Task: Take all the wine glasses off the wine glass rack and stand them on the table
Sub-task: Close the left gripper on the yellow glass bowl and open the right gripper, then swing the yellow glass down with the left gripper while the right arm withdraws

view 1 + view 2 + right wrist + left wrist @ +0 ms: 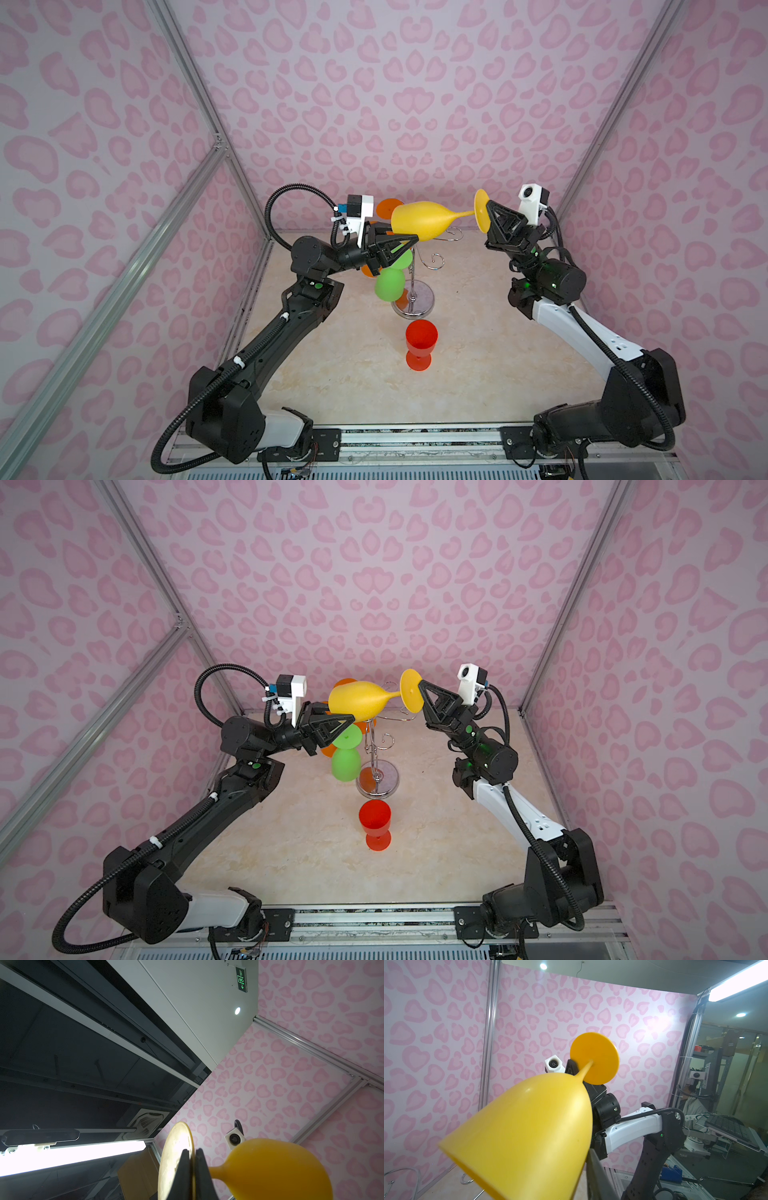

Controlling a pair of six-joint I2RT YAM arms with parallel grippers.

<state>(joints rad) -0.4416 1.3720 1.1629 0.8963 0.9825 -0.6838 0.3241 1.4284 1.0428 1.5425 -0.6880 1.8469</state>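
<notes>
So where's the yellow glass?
The yellow glass hangs sideways above the rack, centre in both top views, between the left tool and right tool, which pinches its foot.

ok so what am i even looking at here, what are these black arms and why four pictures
Two robot arms, each ending in a claw. Two pictures look down from above, almost alike; two come from cameras on the arms' wrists. On the table stand a chrome rack with a green glass hanging on it, and a red glass. The right claw pinches the foot of a yellow glass held sideways in the air. The left claw is at its bowl; whether it grips, I cannot tell.
</notes>
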